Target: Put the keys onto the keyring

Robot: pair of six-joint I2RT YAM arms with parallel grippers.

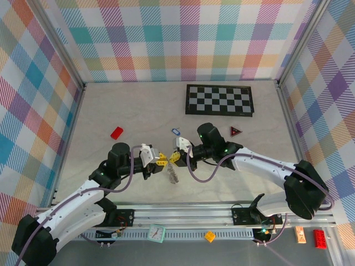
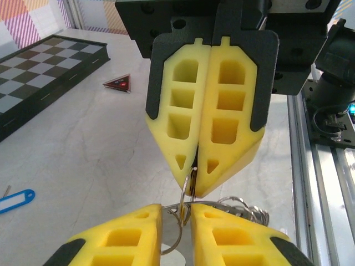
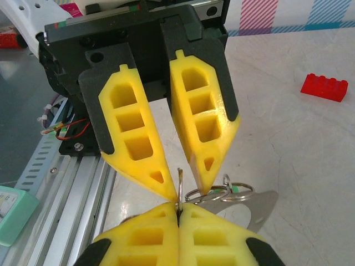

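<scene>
Looking down from above, we find both grippers nose to nose over the middle of the table, a little toward its near edge. The keyring [image 1: 173,175] dangles between them, clear of the surface. The right gripper [image 3: 178,208] is clamped tight on it, and a thin loop of wire stands up out of its closed tips. The left gripper [image 2: 176,213] has its jaws only narrowly parted. The ring's wire runs through the gap, and we cannot tell whether it is being pressed. The blue key [image 1: 176,132] lies flat on the table just beyond the grippers toward the far edge, between the red block [image 1: 116,132] and the red triangle [image 1: 236,131], apart from the ring.

We judge the keyring light, hard and slick: springy wire coils on top, the rest hanging limp and free to swing. It wants a firm pinch on the wire itself, close to where a coil must be pried open. The blue key looks like a thin, light tag, likely to skate on the smooth top. We would take it across its long edges, leaving the eyelet end bare for threading.
</scene>
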